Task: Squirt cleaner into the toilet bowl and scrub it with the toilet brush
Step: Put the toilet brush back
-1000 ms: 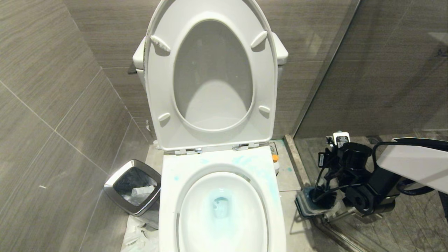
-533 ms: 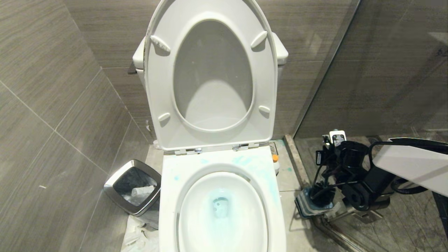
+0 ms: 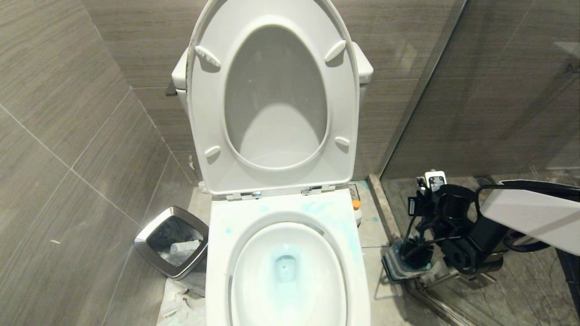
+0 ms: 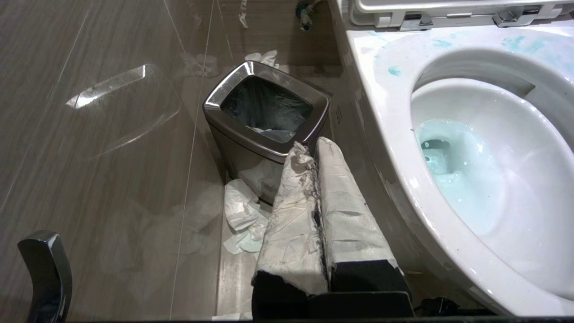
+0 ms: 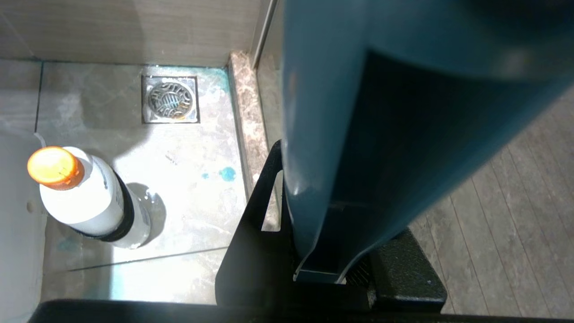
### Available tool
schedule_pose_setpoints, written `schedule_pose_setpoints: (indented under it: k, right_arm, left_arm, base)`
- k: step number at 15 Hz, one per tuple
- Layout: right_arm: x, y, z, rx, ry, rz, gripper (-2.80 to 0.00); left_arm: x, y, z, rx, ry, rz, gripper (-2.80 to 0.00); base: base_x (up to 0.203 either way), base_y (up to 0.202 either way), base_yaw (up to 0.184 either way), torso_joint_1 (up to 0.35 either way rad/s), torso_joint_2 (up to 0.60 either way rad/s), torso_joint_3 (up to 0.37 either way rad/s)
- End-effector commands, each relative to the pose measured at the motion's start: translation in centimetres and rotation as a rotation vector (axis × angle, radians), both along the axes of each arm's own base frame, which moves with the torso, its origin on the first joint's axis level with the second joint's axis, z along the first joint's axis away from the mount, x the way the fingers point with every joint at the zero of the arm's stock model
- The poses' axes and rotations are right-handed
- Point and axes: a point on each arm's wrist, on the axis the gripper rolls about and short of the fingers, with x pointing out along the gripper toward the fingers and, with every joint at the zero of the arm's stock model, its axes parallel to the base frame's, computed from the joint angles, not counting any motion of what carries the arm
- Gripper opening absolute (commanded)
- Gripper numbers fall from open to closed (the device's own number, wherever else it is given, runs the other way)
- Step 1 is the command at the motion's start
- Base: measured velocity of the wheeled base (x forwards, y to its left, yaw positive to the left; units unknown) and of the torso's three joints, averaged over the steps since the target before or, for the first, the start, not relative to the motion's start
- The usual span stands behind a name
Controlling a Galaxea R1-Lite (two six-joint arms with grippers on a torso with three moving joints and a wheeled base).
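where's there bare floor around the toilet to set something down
Bare tile lies right of the toilet bowl, between the floor drain, the orange-capped bottle and the marble kerb. Left is crowded: the steel waste bin and crumpled tissue fill the strip beside the wall.

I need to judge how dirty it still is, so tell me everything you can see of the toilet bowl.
The toilet bowl is a glossy white ceramic oval with a broad flat rim. Its seat and lid stand raised on chrome hinges. Turquoise cleaner smears the back and right of the rim, and the water at the bottom is tinted pale blue around the drain opening. No tool is inside it. A steel waste bin stands beside it on the left.
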Motion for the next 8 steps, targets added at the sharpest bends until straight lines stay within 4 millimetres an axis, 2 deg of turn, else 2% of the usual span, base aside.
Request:
schedule_pose_setpoints:
  k: [1,8]
  right_arm:
    - [0.02,0.02,-0.27,-0.001,0.001,-0.002,-2.80]
    - [0.07,0.04,-0.80,-0.007,0.014,0.006,-2.80]
  left_arm:
    - [0.01,0.00,-0.01,0.000,0.001,0.000,-2.80]
    - [0.00,0.00,0.02,0.000,0.000,0.000,-2.80]
  base:
    - [0.000,0.000,0.000,0.000,0.00,0.000]
    - [0.000,0.000,0.000,0.000,0.00,0.000]
